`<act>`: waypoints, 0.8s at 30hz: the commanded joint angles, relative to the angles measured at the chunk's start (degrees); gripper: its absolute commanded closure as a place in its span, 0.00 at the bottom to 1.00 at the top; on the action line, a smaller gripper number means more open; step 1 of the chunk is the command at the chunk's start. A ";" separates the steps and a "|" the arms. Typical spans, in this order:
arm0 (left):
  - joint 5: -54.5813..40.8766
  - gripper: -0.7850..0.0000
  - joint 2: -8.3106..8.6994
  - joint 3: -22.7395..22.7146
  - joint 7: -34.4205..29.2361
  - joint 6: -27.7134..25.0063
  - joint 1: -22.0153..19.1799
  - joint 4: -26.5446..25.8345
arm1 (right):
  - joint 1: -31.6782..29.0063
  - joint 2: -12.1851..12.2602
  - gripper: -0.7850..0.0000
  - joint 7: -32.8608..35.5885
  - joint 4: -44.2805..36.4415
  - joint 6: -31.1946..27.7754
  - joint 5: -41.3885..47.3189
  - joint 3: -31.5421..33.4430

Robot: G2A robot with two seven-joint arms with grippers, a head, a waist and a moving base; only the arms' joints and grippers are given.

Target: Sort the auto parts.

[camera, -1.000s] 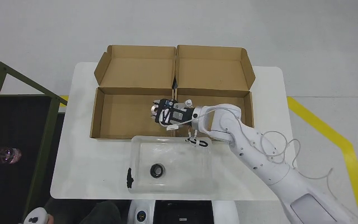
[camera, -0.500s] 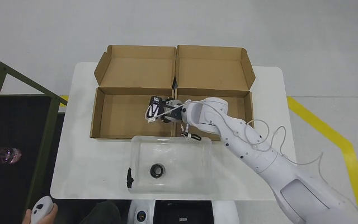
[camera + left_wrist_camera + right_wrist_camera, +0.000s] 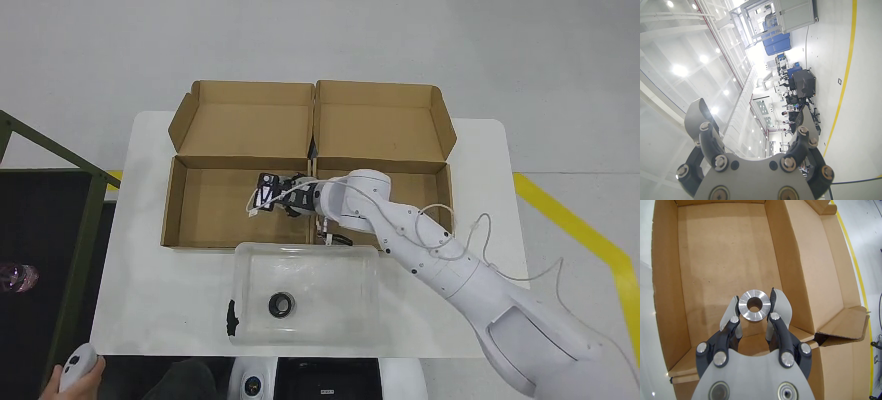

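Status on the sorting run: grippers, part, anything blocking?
Right gripper shut on metal ring, over cardboard box. Left gripper open, holding nothing. Nothing between ring and box floor.

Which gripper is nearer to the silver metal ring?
Right. The right gripper holds the ring over a cardboard box; the left gripper points off into the hall.

Shiny metal bushing (image 3: pixel 754 307), gripped, hangs over the left cardboard box (image 3: pixel 725 256) — a dark ring (image 3: pixel 283 303) lies in the clear bin (image 3: pixel 335 285).

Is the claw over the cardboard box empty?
No, the right gripper over the cardboard box is shut on a shiny metal ring, pinched between its two fingers.
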 commanded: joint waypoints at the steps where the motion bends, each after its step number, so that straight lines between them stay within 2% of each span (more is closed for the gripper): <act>1: 0.00 0.00 0.00 0.00 0.00 0.00 0.00 0.00 | 0.15 -0.40 0.93 0.22 0.77 0.39 -0.49 -0.29; 5: 0.00 0.00 0.00 0.00 0.00 0.00 0.00 0.00 | 0.20 -1.14 0.87 0.70 2.07 1.02 -1.24 -0.73; 12: 0.00 0.00 0.00 0.00 0.00 0.00 0.00 0.00 | 0.39 -2.10 0.62 1.32 3.20 1.32 -2.68 -0.88; 18: 0.00 0.00 0.00 0.00 0.00 0.00 0.00 0.00 | 0.35 -2.58 0.59 1.88 2.84 0.86 -3.52 -0.38; 24: 0.00 0.00 0.00 0.00 0.00 0.00 0.00 0.00 | -1.06 -1.84 0.54 1.21 -3.66 -0.32 -3.82 2.49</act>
